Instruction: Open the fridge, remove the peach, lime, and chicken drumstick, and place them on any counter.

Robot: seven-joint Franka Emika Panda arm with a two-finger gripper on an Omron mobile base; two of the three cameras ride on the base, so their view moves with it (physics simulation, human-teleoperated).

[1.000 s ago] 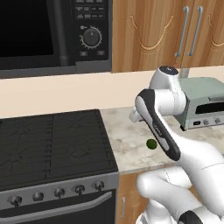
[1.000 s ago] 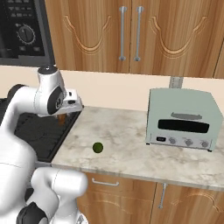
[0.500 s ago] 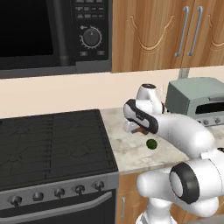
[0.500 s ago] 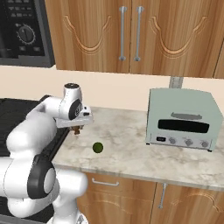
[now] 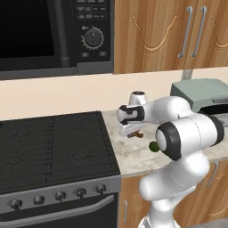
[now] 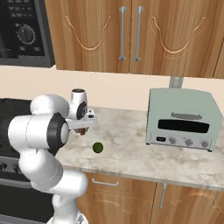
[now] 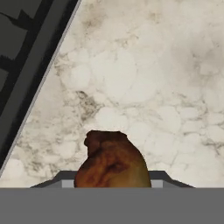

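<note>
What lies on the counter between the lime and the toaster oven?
Nothing: in the right base view the counter is bare marble between the lime and the toaster oven.

Brown wooden wall cabinets with carved arched panels and slim silver handles (image 6: pixel 129 33) hang above a plain cream backsplash wall (image 5: pixel 58 95). A black built-in microwave with a round dial (image 5: pixel 53 35) sits over a black stove top (image 5: pixel 53 144). A pale grey-green toaster oven (image 6: pixel 183 119) stands at the right, with brown wooden base cabinets (image 6: pixel 144 199) below.
</note>
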